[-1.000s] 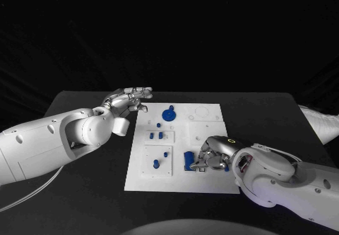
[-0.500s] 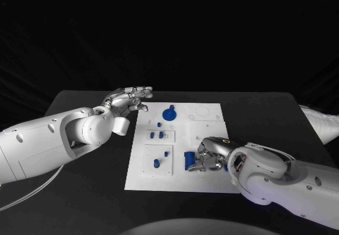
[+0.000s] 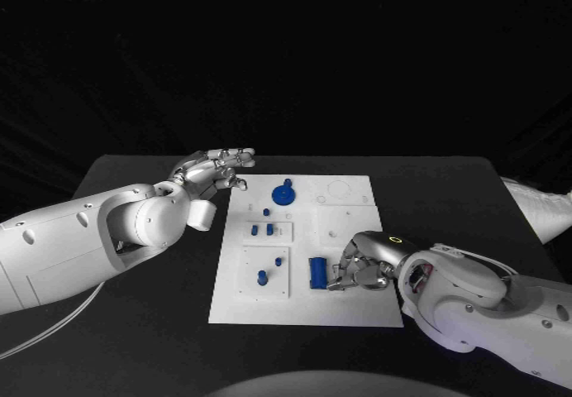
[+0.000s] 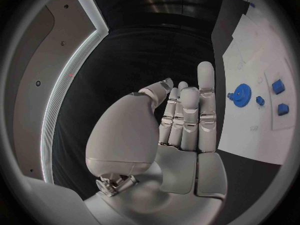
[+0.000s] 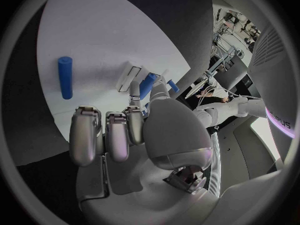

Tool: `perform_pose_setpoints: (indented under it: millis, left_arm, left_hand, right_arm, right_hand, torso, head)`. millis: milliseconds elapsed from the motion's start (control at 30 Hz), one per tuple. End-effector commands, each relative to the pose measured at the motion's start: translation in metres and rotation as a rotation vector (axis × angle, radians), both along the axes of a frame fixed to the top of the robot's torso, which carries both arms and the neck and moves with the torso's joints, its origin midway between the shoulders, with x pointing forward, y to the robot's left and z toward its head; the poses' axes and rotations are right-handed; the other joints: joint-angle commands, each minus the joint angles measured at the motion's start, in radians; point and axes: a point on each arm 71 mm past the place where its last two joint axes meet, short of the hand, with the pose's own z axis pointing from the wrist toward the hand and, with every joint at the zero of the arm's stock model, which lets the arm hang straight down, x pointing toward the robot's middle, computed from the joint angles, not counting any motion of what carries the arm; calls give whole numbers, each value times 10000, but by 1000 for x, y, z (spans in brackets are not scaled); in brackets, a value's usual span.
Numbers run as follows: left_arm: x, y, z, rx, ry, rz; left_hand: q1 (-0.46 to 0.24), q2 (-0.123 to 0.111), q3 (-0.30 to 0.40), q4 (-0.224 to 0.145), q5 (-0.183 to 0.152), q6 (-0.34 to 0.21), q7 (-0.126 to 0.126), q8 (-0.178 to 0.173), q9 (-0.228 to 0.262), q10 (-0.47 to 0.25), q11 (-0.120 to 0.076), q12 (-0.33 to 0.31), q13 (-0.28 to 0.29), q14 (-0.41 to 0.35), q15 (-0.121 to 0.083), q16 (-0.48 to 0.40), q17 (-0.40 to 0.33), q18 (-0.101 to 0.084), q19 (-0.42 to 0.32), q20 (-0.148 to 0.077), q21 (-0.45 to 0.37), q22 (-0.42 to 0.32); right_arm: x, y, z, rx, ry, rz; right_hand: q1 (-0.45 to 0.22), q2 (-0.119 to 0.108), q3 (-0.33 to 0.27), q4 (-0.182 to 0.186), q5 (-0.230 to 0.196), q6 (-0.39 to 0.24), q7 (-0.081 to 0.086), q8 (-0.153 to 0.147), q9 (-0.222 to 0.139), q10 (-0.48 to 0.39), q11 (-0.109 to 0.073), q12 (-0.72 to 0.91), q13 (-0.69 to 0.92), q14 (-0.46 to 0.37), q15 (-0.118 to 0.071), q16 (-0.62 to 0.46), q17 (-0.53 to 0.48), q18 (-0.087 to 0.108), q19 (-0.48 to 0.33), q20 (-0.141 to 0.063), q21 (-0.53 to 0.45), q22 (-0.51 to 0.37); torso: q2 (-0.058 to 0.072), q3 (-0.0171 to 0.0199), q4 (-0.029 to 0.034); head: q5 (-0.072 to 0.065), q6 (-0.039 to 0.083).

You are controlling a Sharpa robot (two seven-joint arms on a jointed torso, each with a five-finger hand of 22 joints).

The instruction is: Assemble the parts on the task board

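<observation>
The white task board (image 3: 345, 310) lies in the middle of the black table. A blue cylinder (image 3: 318, 271) lies flat on it, also seen in the right wrist view (image 5: 65, 77). Just right of the cylinder, my right hand (image 3: 364, 266) hangs over the board with curled fingers (image 5: 106, 135). A small blue part (image 5: 148, 85) lies on the board beyond its thumb. My left hand (image 3: 216, 169) hovers open by the board's far left corner, its fingers (image 4: 187, 115) straight and holding nothing. A blue gear (image 3: 283, 194) stands near it on the board (image 4: 256, 50).
Short blue pegs (image 3: 264, 228) stand in a raised white plate left of centre, and more pegs (image 3: 270, 269) stand in the plate nearer me. Round recesses (image 3: 339, 190) mark the board's far right. Bare black table (image 3: 441, 190) surrounds the board.
My right hand has shifted slightly beside the cylinder, first towards it, then back to the right. The cylinder has stayed in place. The left hand has barely moved.
</observation>
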Motion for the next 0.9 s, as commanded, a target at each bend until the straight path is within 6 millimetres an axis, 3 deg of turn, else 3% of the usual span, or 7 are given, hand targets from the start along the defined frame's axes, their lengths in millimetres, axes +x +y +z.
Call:
perform_pose_setpoints:
  millis: [33,233,433,733,900]
  left_arm:
    - [-1,-1,1,-72,-67,-164]
    - [-2,-1,1,-69,-71,-155]
    - [-2,0,2,-80,-80,-168]
    - [-3,-2,2,-110,-87,-229]
    - [-3,-2,2,-105,-89,-214]
  left_hand:
    - [-54,5,-71,-6,31,-80,17,57,-8,-52,1,42,11,-84,-16,35,-17,92,-54,-20,-38,11]
    - [-54,5,-71,-6,31,-80,17,57,-8,-52,1,42,11,-84,-16,35,-17,92,-54,-20,-38,11]
    - [-54,5,-71,-6,31,-80,17,57,-8,-52,1,42,11,-84,-16,35,-17,92,-54,-20,-38,11]
    - [-44,3,-72,-19,33,-94,20,63,-9,-70,3,58,11,-93,-15,34,-33,93,-57,-19,-40,12]
    - [-44,3,-72,-19,33,-94,20,63,-9,-70,3,58,11,-93,-15,34,-33,93,-57,-19,-40,12]
  right_arm:
    - [-3,-9,9,1017,-381,-131]
    - [-1,-46,13,782,-304,-927]
    - [1,-70,15,65,-819,-1416]
    - [0,-79,5,-1039,-674,-1571]
    - [0,-76,-4,-1308,-483,-1480]
  right_hand:
    - [-240,-316,48,131,-9,-323,72,-215,-46,418,83,-128,595,858,64,-75,1517,-126,88,18,-53,-49]
    - [313,19,453,-81,665,-676,259,-630,-204,323,240,-373,486,848,192,-108,1464,-117,68,132,-92,-93]
    - [328,26,451,-103,670,-776,350,-816,-331,260,320,-563,389,830,265,-157,1380,-96,26,197,-168,-203]
    - [310,73,466,-63,987,-501,292,-796,-363,233,284,-682,335,821,254,-183,1343,-82,12,220,-197,-232]
    - [262,81,453,-23,995,-451,279,-794,-363,236,274,-684,337,821,245,-185,1343,-80,11,215,-203,-237]
  torso:
    - [-2,-3,8]
    - [18,-5,-29]
    - [22,11,-85]
    - [20,11,-68]
    - [24,15,-83]
  head:
    - [-52,14]
    - [-115,63]
    - [-220,118]
    - [-557,169]
    - [-544,172]
